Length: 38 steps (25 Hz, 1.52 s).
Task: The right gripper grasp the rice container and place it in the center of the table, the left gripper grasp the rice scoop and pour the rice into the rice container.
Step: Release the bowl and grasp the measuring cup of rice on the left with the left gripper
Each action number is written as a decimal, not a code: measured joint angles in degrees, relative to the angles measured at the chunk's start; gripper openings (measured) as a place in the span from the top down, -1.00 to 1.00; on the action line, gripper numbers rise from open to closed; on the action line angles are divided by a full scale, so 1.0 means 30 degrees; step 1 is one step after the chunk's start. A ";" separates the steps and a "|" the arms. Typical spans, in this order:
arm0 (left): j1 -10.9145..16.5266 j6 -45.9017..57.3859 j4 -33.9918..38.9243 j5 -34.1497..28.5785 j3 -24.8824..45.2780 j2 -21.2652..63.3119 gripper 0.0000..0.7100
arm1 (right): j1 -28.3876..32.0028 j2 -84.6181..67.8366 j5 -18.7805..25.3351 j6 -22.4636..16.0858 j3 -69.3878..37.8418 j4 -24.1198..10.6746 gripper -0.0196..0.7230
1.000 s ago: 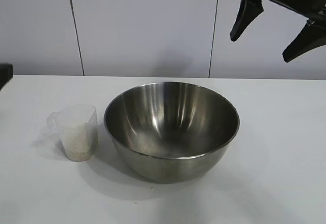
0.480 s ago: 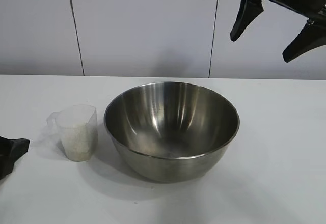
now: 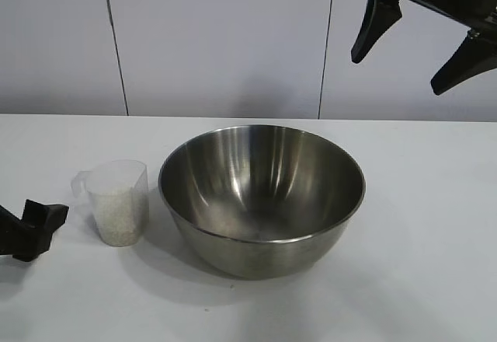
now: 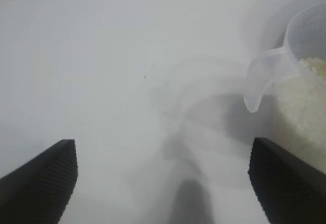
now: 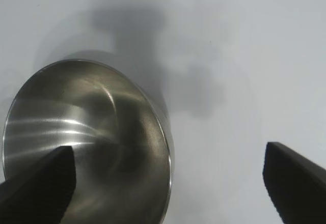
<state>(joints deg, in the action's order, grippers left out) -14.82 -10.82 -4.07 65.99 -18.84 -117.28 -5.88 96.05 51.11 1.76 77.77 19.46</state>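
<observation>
The rice container (image 3: 262, 202), a big shiny steel bowl, stands empty in the middle of the white table (image 3: 423, 233). Just to its left stands the rice scoop (image 3: 118, 202), a clear plastic cup about half full of rice (image 3: 118, 216). My left gripper (image 3: 37, 229) is low over the table at the left edge, a short way from the scoop, and it is open. The left wrist view shows the scoop (image 4: 298, 66) and the rice (image 4: 305, 107) beside one finger of the left gripper (image 4: 163, 168), with nothing between the fingers. My right gripper (image 3: 397, 74) hangs open high above the bowl's right side. In the right wrist view the right gripper (image 5: 168, 165) is above the bowl (image 5: 86, 132).
A pale panelled wall (image 3: 225, 39) runs behind the table. Bare tabletop lies to the right of the bowl and in front of it.
My left gripper has come in from the left edge and moved right along the table toward the scoop. The right gripper, the bowl and the scoop have not moved.
</observation>
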 joint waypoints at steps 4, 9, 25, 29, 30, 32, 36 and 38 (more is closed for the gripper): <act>0.0000 0.0000 0.0000 0.0058 -0.0540 -0.0457 -0.84 | 0.0000 0.0000 -0.0083 0.0000 0.0000 0.0000 -0.92; 0.0000 0.0000 0.0000 0.0019 -0.0924 -0.0911 -0.84 | 0.0000 0.0000 -0.0184 0.0000 0.0000 -0.0017 -0.92; 0.0000 0.0000 0.0850 0.0046 -0.2664 -0.0954 -0.84 | 0.0000 0.0000 -0.0324 0.0000 0.0000 -0.0017 -0.92; 0.0000 0.0004 0.1486 0.0027 -0.2817 -0.1560 -0.84 | 0.0000 0.0000 -0.0324 0.0000 0.0000 -0.0017 -0.92; 0.0000 0.0104 0.1557 0.0013 -0.2930 -0.1787 -0.84 | 0.0000 0.0000 -0.0329 0.0000 0.0000 -0.0017 -0.92; 0.0000 0.0273 0.1674 0.0013 -0.3107 -0.2180 -0.84 | 0.0000 0.0000 -0.0345 0.0000 0.0000 -0.0017 -0.92; 0.0000 0.0403 0.1711 0.0004 -0.3477 -0.2511 -0.84 | 0.0000 0.0000 -0.0345 0.0000 0.0000 -0.0017 -0.92; 0.0000 0.0414 0.1711 0.0004 -0.3764 -0.2511 -0.84 | 0.0000 0.0000 -0.0345 0.0000 0.0000 -0.0017 -0.92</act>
<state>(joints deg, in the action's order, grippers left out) -14.82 -9.58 1.06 66.00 -30.13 -124.81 -5.88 96.05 50.08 1.76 77.77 19.41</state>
